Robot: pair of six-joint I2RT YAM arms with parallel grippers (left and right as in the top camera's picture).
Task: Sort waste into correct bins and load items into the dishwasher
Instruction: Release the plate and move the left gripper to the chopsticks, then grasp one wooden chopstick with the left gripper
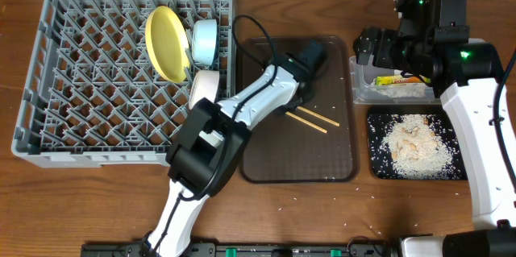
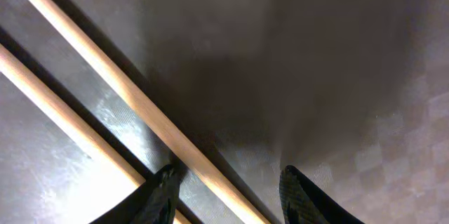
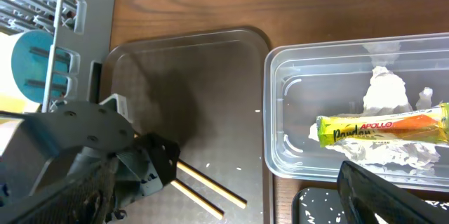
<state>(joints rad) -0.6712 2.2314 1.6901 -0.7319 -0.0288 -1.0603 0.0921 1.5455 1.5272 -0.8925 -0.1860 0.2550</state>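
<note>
Two wooden chopsticks (image 1: 314,118) lie on the brown tray (image 1: 266,160). My left gripper (image 1: 292,105) is down on them and open. In the left wrist view its jaws (image 2: 228,182) straddle one chopstick (image 2: 105,62); the other lies beside the left finger. My right gripper (image 1: 372,47) hovers open and empty over the clear container (image 1: 359,88), which holds the green-and-yellow wrapper (image 1: 401,80) (image 3: 382,127). Rice (image 1: 415,146) fills the black tray (image 1: 375,168). The yellow plate (image 1: 165,41), light blue bowl (image 1: 203,39) and a white bowl (image 1: 203,88) stand in the grey dish rack (image 1: 48,112).
Crumpled white tissue (image 3: 386,94) lies under the wrapper in the container (image 3: 280,112). Loose rice grains (image 1: 355,225) dot the table's front and the brown tray (image 3: 210,76). The rack's edge (image 3: 84,13) borders the tray on the left. The left arm crosses the tray's left half.
</note>
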